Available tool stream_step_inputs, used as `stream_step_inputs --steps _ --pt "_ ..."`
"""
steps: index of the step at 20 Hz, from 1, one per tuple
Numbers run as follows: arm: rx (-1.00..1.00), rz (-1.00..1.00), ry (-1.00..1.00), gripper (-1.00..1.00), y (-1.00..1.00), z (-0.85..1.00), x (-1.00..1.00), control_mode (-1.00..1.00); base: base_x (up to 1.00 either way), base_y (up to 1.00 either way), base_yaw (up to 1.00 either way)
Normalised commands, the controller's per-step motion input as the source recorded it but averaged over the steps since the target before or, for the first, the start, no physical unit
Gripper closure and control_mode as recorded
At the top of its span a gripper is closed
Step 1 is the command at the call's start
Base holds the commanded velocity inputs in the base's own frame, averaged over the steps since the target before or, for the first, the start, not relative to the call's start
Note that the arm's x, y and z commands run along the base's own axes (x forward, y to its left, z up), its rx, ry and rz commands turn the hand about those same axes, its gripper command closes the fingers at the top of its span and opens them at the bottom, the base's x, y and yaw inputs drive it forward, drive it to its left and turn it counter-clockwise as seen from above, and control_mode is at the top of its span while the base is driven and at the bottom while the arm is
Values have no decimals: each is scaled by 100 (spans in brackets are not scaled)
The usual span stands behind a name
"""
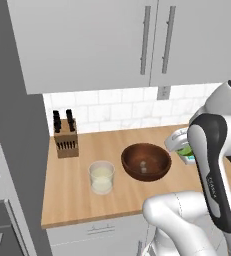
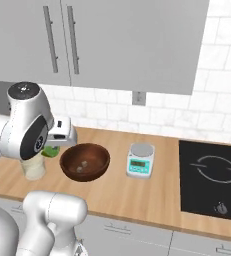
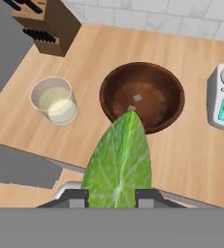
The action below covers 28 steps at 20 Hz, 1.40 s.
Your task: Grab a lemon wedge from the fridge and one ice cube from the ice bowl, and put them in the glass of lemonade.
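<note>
My gripper (image 3: 114, 198) is shut on the lemon wedge (image 3: 118, 160), a yellow-green slice standing up between the fingertips. It hangs in the air, well short of the ice bowl (image 3: 142, 95). The brown wooden ice bowl (image 1: 146, 161) holds two small pale cubes (image 3: 138, 98). Left of the bowl stands the glass of lemonade (image 1: 102, 177), a clear tumbler with pale liquid (image 3: 54, 100). In the base views the gripper (image 1: 179, 142) (image 2: 57, 136) is partly hidden by the arm, with the green wedge (image 2: 50, 150) under it. The fridge is out of view.
A knife block (image 1: 65, 136) stands at the counter's back left. Right of the bowl (image 2: 85, 161) sits a small white scale (image 2: 140, 160), and beyond it a black cooktop (image 2: 212, 175). Wall cabinets (image 1: 112, 40) hang overhead. A grey tall panel (image 1: 17, 130) bounds the counter's left.
</note>
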Motion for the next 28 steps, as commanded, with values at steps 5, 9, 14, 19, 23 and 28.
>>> stream_step_inputs --steps 5,9,14,19,23,28 --pt "0 0 0 100 0 0 0 100 56 0 -8" --pt "0 0 0 100 0 0 0 100 0 0 0" --pt "0 0 0 100 0 0 0 100 0 0 0" --pt "0 0 5 100 8 -8 2 -100 0 0 0" --pt "-4 0 19 100 85 -54 17 -100 0 0 0" --pt "-3 0 10 100 100 -82 41 -100 0 0 0"
